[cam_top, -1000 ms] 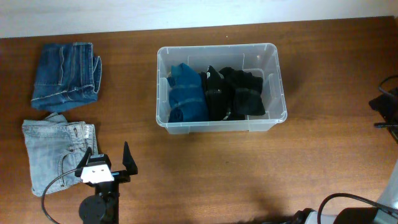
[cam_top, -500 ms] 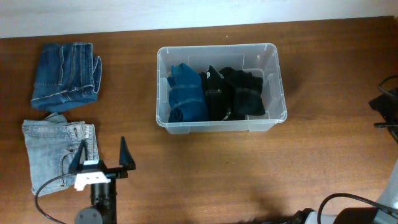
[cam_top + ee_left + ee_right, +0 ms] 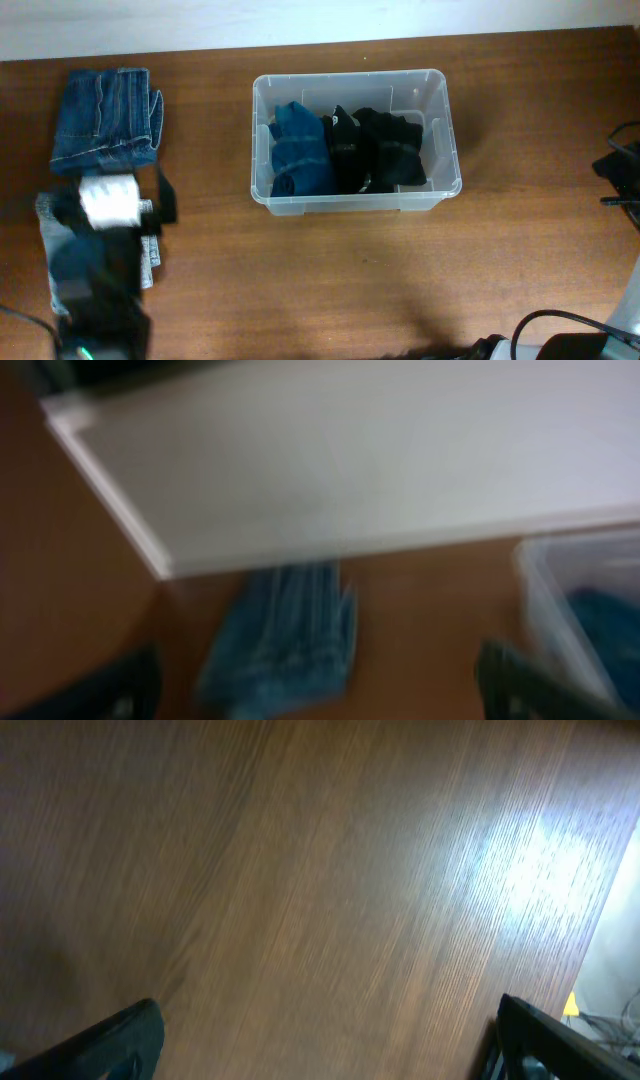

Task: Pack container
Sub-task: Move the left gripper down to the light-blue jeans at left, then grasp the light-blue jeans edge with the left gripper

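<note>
Upper middle of the overhead frame, the clear rectangular plastic container sits on the brown wooden worktop, folded blue and black clothes inside. At left, below folded dark-blue denim jeans, the blurred left pincer hangs spread; the right pincer is spread too.

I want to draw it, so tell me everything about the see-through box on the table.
The box is clear plastic, rectangular with rounded corners and a thick rim. It has no lid on and sits flat on the brown wooden table. Inside lie a folded blue cloth and black clothes, side by side. Nothing else touches it.
</note>
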Controlling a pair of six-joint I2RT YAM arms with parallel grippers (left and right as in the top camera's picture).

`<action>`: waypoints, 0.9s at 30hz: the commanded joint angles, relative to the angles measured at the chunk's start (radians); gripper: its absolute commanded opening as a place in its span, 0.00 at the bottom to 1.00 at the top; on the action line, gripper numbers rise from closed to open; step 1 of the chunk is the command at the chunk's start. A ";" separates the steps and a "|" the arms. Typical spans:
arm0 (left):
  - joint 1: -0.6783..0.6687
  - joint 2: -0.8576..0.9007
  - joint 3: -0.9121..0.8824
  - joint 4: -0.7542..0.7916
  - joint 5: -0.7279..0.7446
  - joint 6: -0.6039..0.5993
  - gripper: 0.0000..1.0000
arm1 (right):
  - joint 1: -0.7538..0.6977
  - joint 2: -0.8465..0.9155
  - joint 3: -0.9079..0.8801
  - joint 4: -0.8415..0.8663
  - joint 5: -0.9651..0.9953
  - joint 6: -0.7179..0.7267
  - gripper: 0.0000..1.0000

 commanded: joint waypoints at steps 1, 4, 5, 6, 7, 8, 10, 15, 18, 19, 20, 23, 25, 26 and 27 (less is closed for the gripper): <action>0.097 0.401 0.454 -0.233 -0.066 0.090 0.99 | -0.003 0.001 -0.006 0.001 0.005 0.012 0.98; 0.114 0.615 0.679 -0.307 -0.091 0.092 0.99 | -0.003 0.001 -0.006 0.001 0.005 0.013 0.99; 0.119 0.657 0.708 -0.292 -0.122 0.092 0.99 | -0.003 0.001 -0.006 0.001 0.005 0.012 0.98; 0.137 0.723 0.730 -0.247 -0.194 0.092 0.99 | -0.003 0.001 -0.006 0.001 0.005 0.012 0.98; 0.152 0.752 0.731 -0.230 -0.236 0.092 0.99 | -0.003 0.001 -0.006 0.001 0.005 0.013 0.98; 0.182 0.795 0.731 -0.225 -0.302 0.091 0.99 | -0.003 0.001 -0.006 0.001 0.005 0.013 0.98; 0.229 0.854 0.731 -0.241 -0.380 0.090 0.99 | -0.003 0.001 -0.006 0.001 0.005 0.012 0.98; 0.387 1.011 0.731 -0.430 -0.441 -0.082 0.99 | -0.003 0.001 -0.006 0.001 0.005 0.012 0.98; 0.455 1.077 0.731 -0.520 -0.357 -0.148 0.99 | -0.003 0.001 -0.006 0.001 0.005 0.013 0.99; 0.480 1.102 0.731 -0.545 -0.312 -0.150 0.99 | -0.003 0.001 -0.006 0.001 0.005 0.013 0.98; 0.510 1.133 0.731 -0.570 -0.272 -0.162 0.99 | -0.003 0.001 -0.006 0.001 0.005 0.013 0.98; 0.555 1.168 0.730 -0.598 -0.273 -0.222 0.99 | -0.003 0.001 -0.006 0.001 0.005 0.012 0.98; 0.590 1.186 0.729 -0.615 -0.267 -0.256 0.99 | -0.003 0.001 -0.006 0.001 0.005 0.013 0.98; 0.613 1.195 0.729 -0.634 -0.245 -0.263 0.99 | -0.003 0.001 -0.006 0.001 0.005 0.012 0.98; 0.627 1.199 0.727 -0.650 -0.223 -0.263 1.00 | -0.003 0.001 -0.006 0.001 0.005 0.012 0.98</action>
